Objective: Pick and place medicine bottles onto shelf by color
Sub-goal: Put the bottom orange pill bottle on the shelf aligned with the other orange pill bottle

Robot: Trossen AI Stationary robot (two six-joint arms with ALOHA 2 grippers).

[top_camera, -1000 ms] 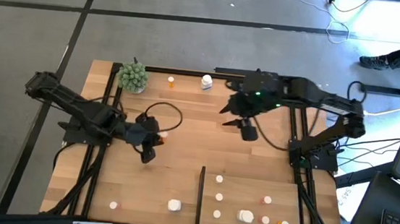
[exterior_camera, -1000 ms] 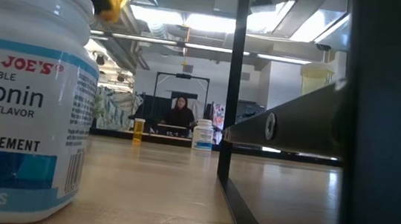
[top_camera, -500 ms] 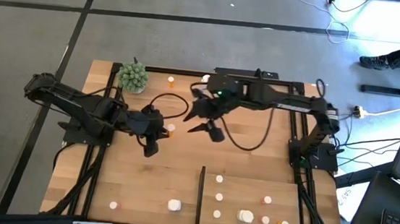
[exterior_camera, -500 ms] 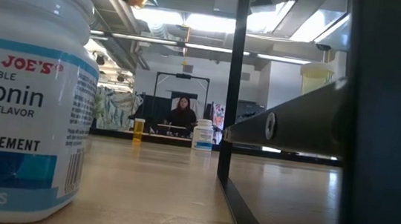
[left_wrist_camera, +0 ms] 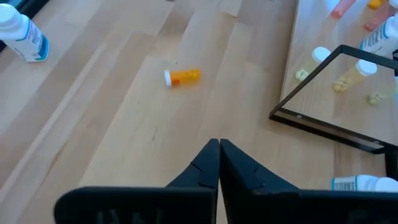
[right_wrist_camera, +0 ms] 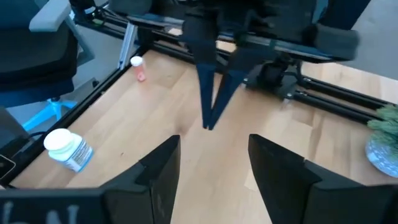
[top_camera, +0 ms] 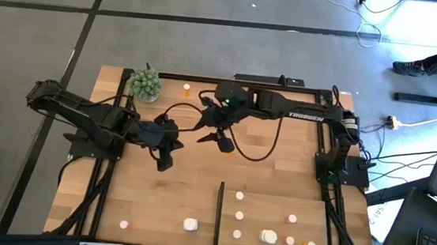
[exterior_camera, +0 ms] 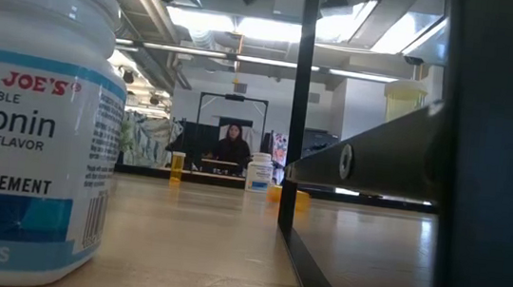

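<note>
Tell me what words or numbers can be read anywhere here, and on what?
Big white bottle close to the low camera, cut off at the edge: "DER JOE'S", "HEWABLE", "latonin", "MINT FLAVOR", "mg", "SUPPLEMENT", "ABLETS".
Right arm, seen from above: "TROSSEN".
Labels on the small white bottle farther back: too small to read.

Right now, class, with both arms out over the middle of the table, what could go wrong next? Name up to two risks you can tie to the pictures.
1. The orange bottle lies on its side on the bare wood, apart from both hands; being round, it may roll off when nudged.
2. The right hand, open, and the left hand, shut, sit close together mid-table; if both go for that bottle, the arms could collide.
</note>
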